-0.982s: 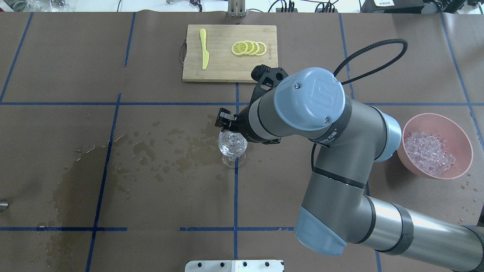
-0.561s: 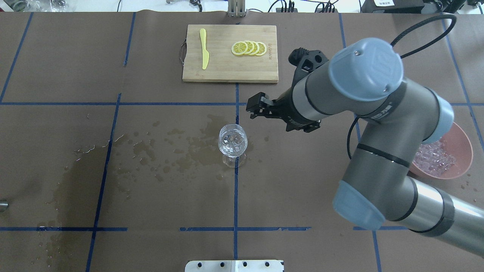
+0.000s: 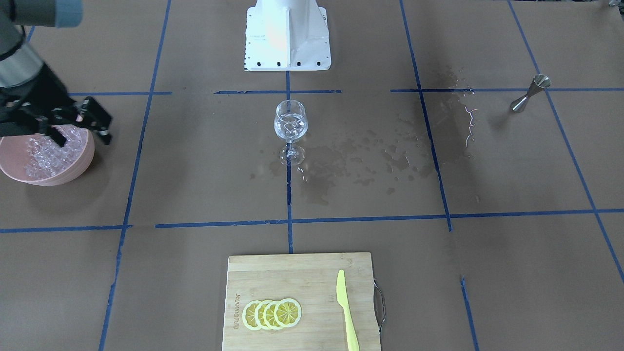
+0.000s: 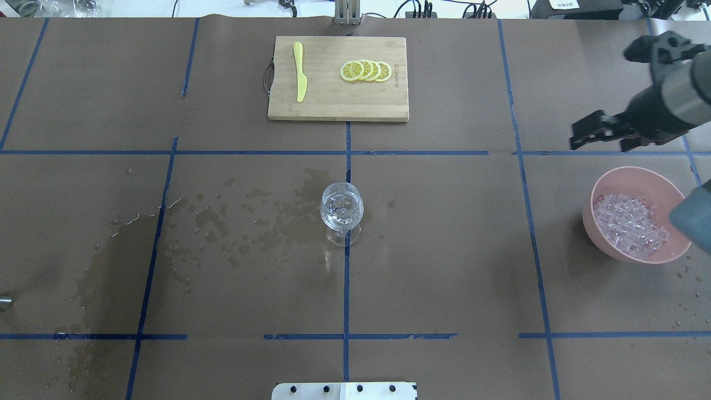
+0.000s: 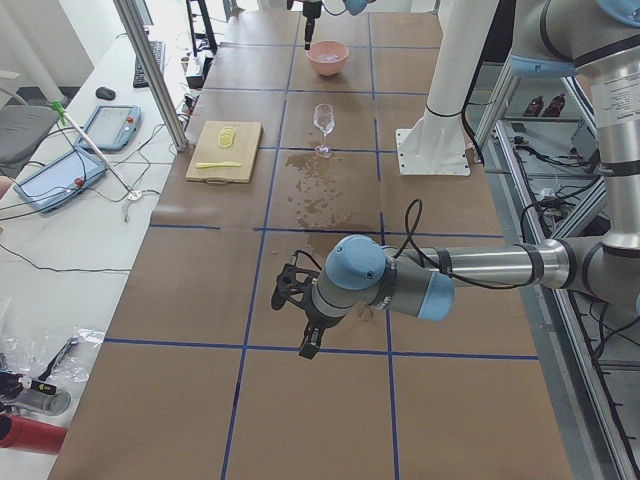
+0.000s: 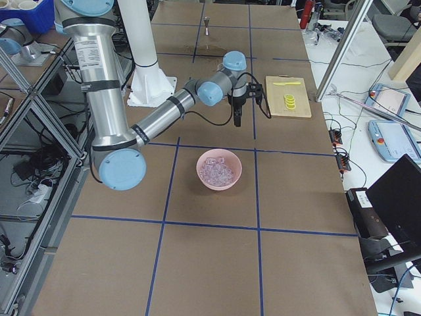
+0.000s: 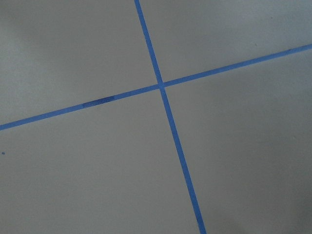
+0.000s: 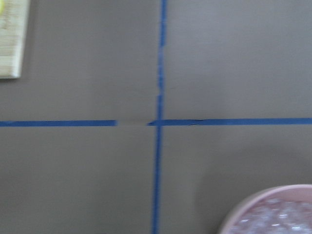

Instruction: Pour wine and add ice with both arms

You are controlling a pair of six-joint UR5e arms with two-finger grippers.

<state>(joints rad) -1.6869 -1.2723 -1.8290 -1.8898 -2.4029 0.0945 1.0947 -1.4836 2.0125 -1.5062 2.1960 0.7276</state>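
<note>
Well, from where I stand the ice step is the one in hand. The clear stemmed wine glass [image 4: 342,210] stands upright at the table's centre. In its bowl sits the wine [image 3: 291,127], a small measure of colourless liquid, with what look like a few glassy cubes among it.

The heap of small clear ice cubes [image 4: 630,225] lies in the round pink plastic bowl [image 4: 639,170], well apart at 3 o'clock from the glass in the overhead view. The black two-finger right gripper [image 4: 600,145] hangs in the air at about 11 o'clock of that bowl. Its jaws are spread and nothing is between them.

The left gripper [image 5: 306,338] is far off over bare brown paper. It shows only in the side view, so I cannot tell whether it is spread or pressed together. The small steel jigger [image 3: 529,95] stands alone on that side, beside the dark wet stains.

I judge the next move to be the right arm withdrawing past the bowl.
</note>
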